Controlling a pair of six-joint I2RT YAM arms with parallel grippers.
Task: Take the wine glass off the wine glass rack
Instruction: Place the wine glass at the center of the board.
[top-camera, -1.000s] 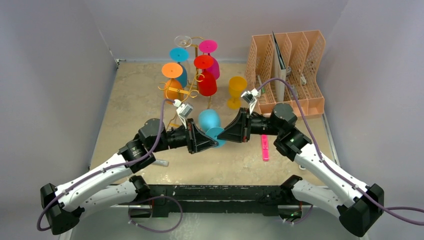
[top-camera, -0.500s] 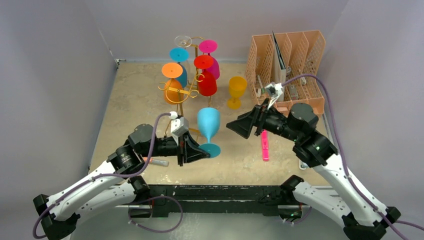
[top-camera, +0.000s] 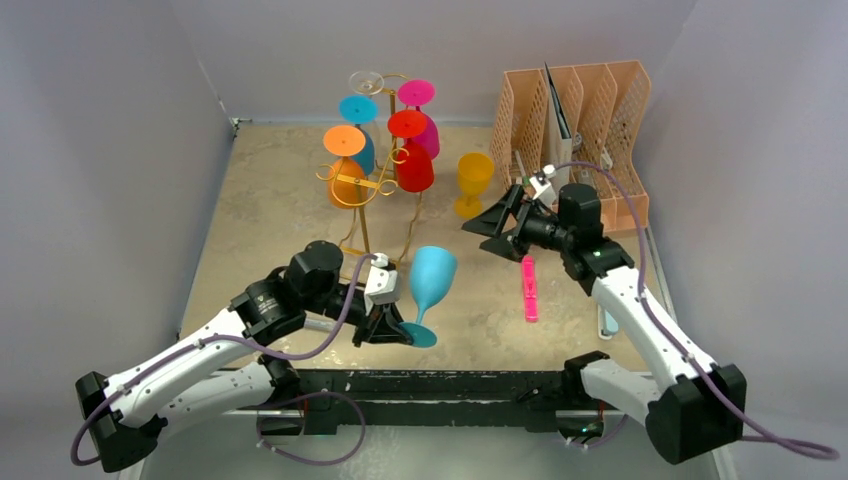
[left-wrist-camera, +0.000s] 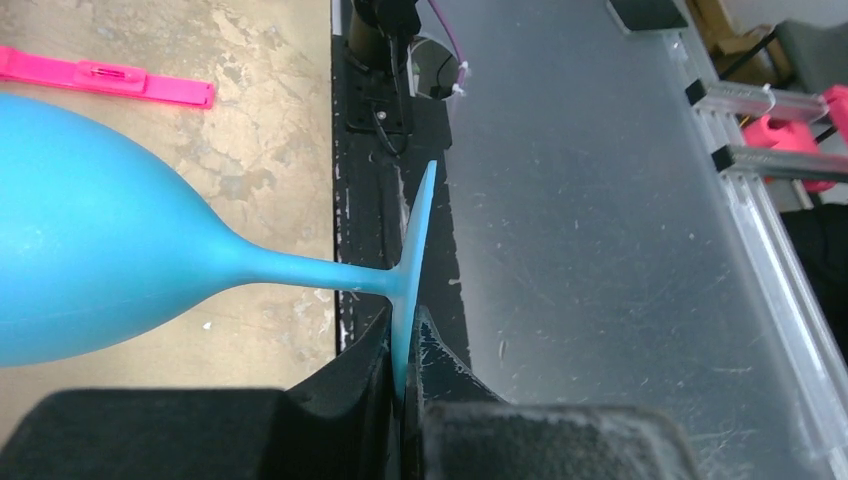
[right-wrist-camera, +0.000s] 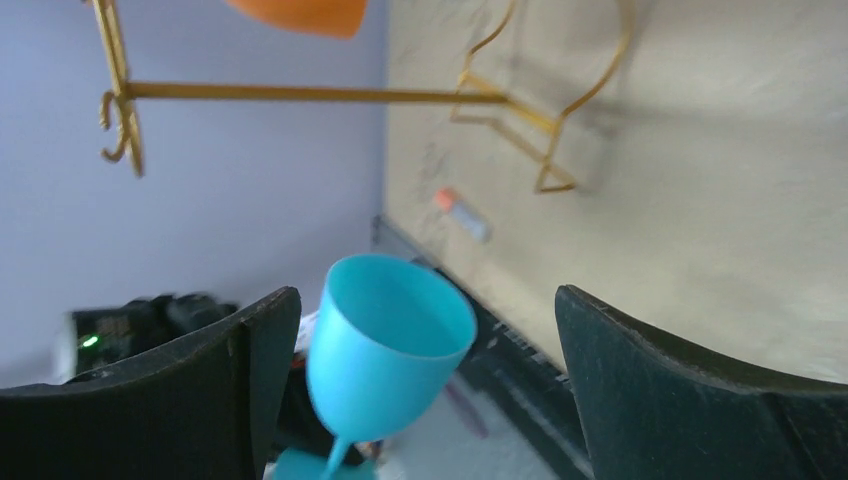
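Blue glass (top-camera: 430, 280) leans near the table's (top-camera: 260, 200) front edge, in front of the gold rack (top-camera: 363, 225). Its foot rim is pinched in the clamped left gripper (left-wrist-camera: 405, 345). The left wrist view cuts off its bowl, and the foot is held clear of the table. The right gripper (top-camera: 488, 232) gapes wide, holding nothing, apart from the glass.

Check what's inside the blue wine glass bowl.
Nothing visible inside the blue wine glass: right wrist view shows bare inner wall. Near rim hides the bowl's bottom.
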